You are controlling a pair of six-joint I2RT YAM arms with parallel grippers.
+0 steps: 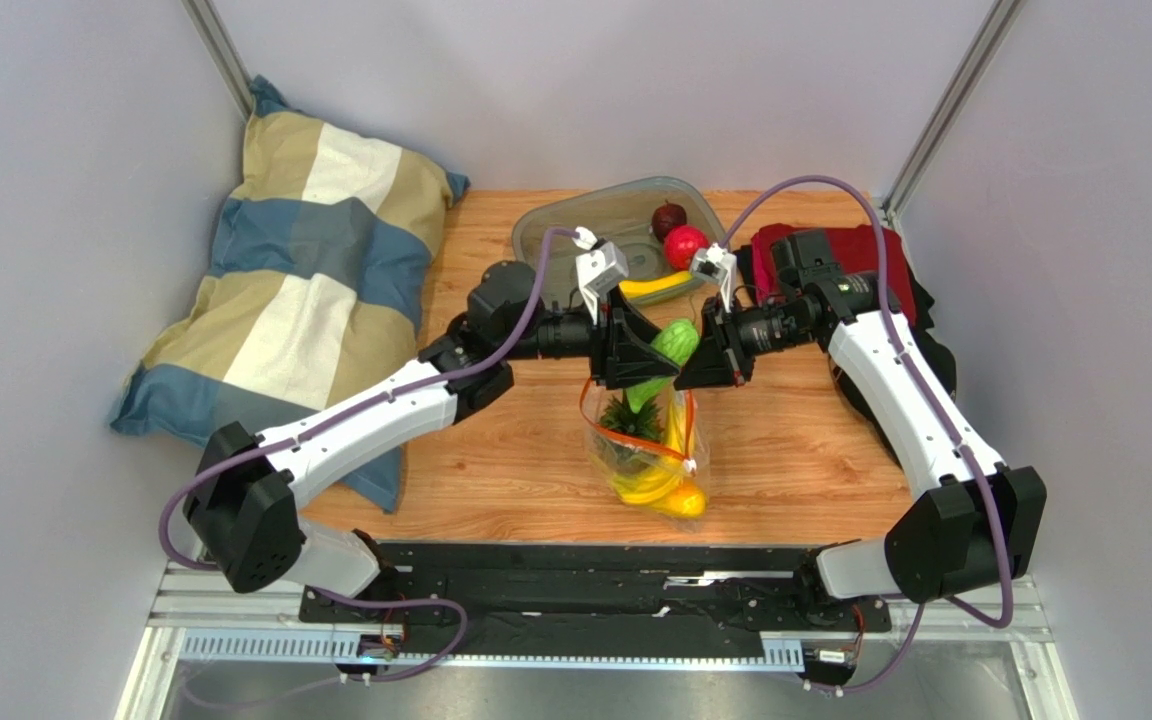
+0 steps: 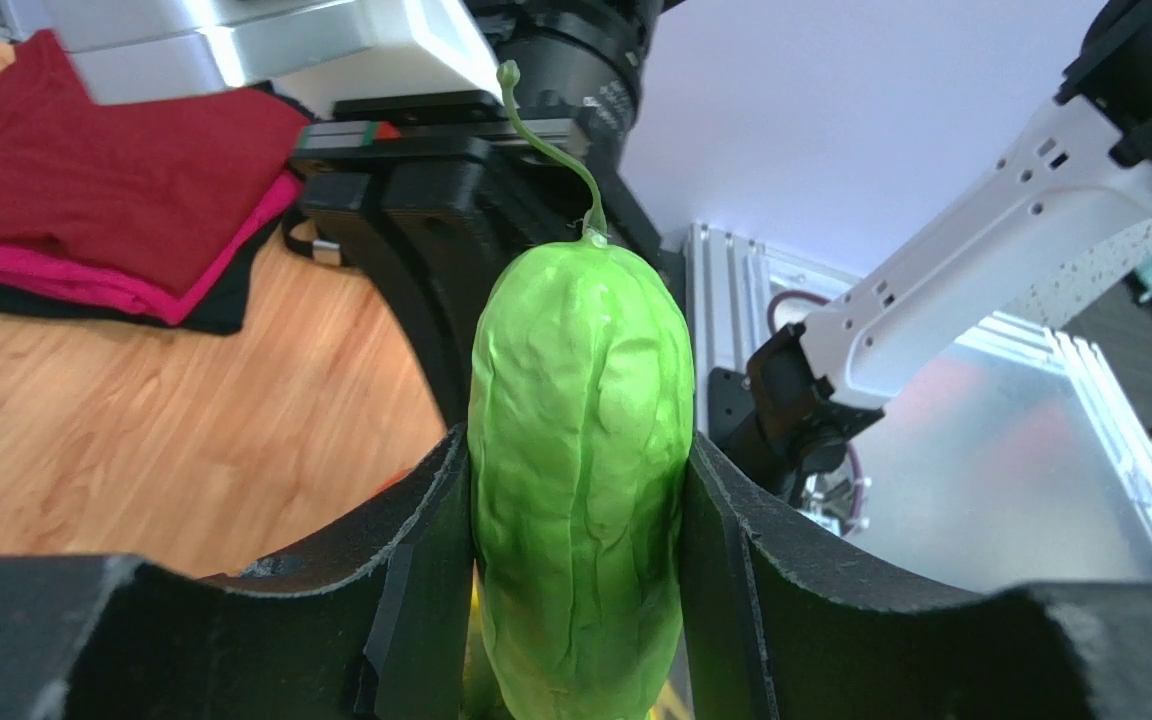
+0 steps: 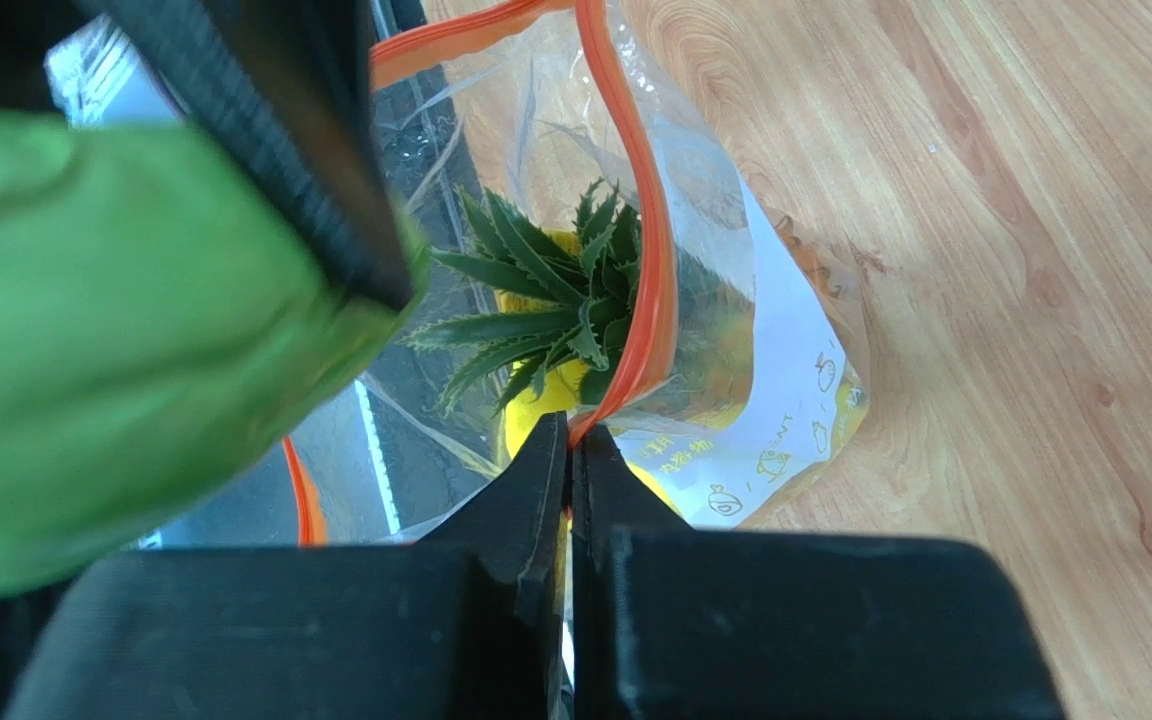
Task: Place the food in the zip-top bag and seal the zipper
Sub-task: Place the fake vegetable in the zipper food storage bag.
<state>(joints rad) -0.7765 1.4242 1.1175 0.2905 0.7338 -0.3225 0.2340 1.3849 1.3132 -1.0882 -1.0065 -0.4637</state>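
- While L gripper clenches the green cucumber, it hangs over the mouth of the zip-top bag, mid-table.
- R gripper: clamped tight on the zipper, bag's right rim.
- Inside bag: pineapple, leaves up.
- Far tray: red fruits.

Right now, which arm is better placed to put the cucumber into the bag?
The left. The left gripper is shut on the cucumber, close above the open bag. The right gripper is shut on the zipper, holding the mouth open, so it is not free.
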